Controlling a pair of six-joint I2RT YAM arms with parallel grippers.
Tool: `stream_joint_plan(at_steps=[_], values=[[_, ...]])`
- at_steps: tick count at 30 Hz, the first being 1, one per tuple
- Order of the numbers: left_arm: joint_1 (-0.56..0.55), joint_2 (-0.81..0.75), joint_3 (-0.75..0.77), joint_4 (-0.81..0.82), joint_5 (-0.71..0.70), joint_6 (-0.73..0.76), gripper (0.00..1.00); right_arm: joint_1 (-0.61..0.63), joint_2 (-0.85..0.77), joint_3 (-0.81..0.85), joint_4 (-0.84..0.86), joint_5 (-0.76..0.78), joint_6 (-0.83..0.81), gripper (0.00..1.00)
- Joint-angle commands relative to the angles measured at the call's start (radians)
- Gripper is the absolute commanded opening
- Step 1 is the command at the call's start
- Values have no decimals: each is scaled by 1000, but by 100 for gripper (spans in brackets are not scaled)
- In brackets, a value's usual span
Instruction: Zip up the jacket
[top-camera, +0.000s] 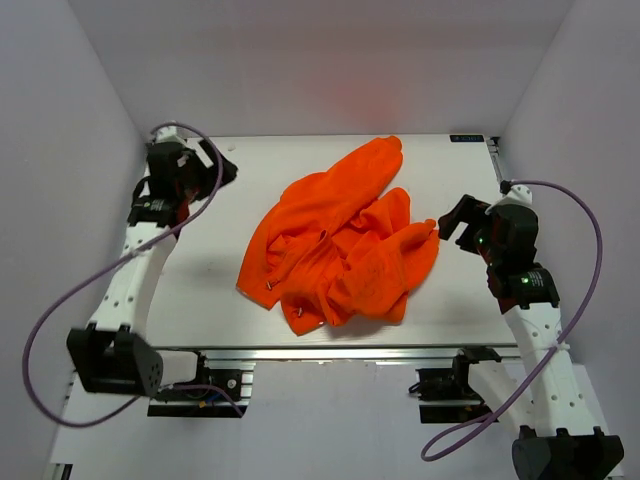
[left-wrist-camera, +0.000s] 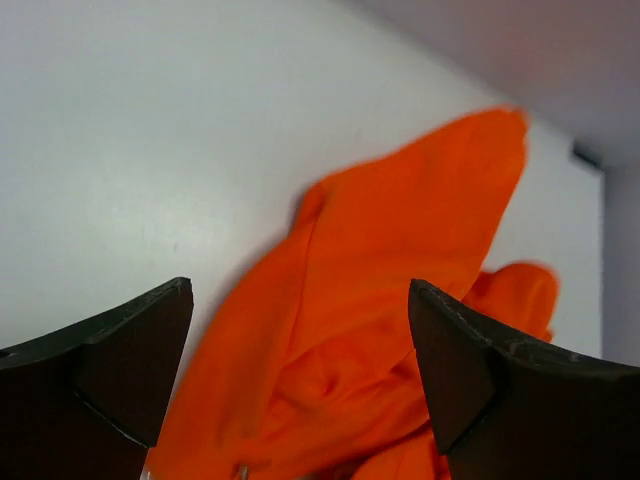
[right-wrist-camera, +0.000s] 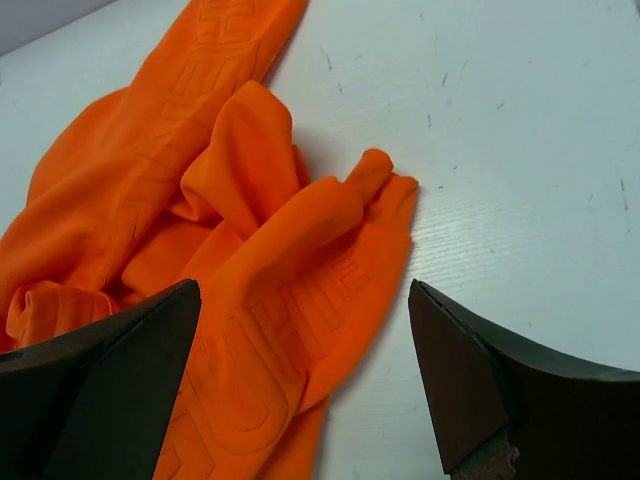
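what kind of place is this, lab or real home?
Probably a lab test cell: white table boxed in by plain walls, aluminium rail at its near edge, and one crumpled jacket laid out.

jacket (top-camera: 340, 245): crumpled, front closure lost in folds | small metal bits (top-camera: 298, 310) at its near edge: too small to identify | left wrist: fabric blurred, cut off at bottom | right wrist: fabric cut off left and bottom, raised lettering unreadable

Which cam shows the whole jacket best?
Top external: the whole jacket shows, crumpled in a heap, every edge in frame. Left wrist catches only a blurred stretch of orange fabric, cropped at the bottom. Right wrist gives a sharp close-up of a sleeve with embossed lettering, but the rest runs out of frame.
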Motion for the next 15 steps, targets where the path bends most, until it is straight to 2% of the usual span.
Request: stream_joint_plan(at_steps=[1,7,9,13,15], values=[[-5,48,-17,-145,147,21,98,-4,-17,34,-32,-47,8,89],[-25,142,-7,-142,166,45,98,-2,-22,23,-38,-57,-6,89],[-46,186,18,-141,163,65,98,-4,5,38,-42,-117,-33,89],[-222,298,96,-171,25,114,98,-4,80,35,-2,-271,-24,89],[-267,355,146,-179,-12,142,98,1,149,31,18,-360,-15,89]])
